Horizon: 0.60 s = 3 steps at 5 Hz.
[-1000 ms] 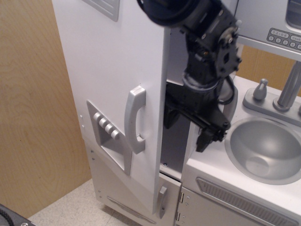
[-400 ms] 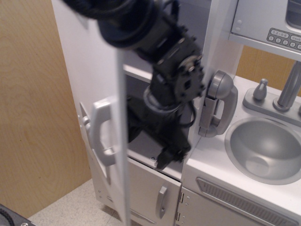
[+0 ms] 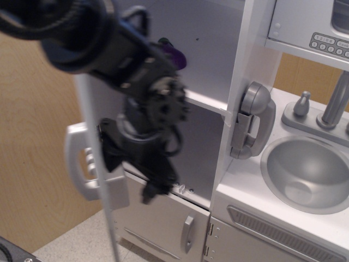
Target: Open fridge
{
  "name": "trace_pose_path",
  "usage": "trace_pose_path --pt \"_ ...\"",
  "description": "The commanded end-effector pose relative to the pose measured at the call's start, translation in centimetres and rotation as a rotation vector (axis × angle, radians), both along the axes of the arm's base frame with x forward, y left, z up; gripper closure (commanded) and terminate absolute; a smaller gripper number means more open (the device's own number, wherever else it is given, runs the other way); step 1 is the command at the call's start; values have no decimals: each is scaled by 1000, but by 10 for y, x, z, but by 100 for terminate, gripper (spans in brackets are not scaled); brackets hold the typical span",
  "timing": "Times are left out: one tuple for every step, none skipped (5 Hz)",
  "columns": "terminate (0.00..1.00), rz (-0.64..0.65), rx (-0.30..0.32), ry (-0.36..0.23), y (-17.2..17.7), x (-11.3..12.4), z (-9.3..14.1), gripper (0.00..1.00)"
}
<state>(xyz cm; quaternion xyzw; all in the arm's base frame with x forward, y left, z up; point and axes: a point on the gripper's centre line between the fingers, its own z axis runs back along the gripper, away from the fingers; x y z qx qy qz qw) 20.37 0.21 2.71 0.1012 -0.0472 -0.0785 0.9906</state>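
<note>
- Fridge (image 3: 218,65) stands at the left of the toy kitchen, against a wood-panel wall (image 3: 32,164); its large door (image 3: 101,180) is swung wide and is seen nearly edge-on at the left.
- Door handle (image 3: 76,164), curved and silver-white, projects to the left from the door's outer face.
- Fridge interior is exposed: pale grey walls and one white shelf (image 3: 207,101) across the middle.
- A purple item (image 3: 175,54) shows on the shelf, partly hidden behind the arm; cannot tell what it is.
- Robot arm (image 3: 109,43), black and blurred, reaches in from the upper left, across the open front.
- Gripper (image 3: 150,183) points down, just inside the door's edge and just above the lower compartment; cannot tell whether the jaws are apart or together, nor whether they touch the door.
- Smaller lower door (image 3: 169,224) with its short handle appears closed.
- Grey toy phone (image 3: 252,120) hangs on the fridge's right side panel.
- Round sink (image 3: 308,172) and faucet (image 3: 332,101) sit in the counter at the right, with a vent grille (image 3: 283,234) below.
</note>
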Motion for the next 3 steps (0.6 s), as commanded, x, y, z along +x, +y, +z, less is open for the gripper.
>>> trace_pose_path --pt "0 89 33 -65 47 4 20 0" --pt "0 139 43 -73 62 14 20 0" --pt "100 187 32 -130 81 37 22 0"
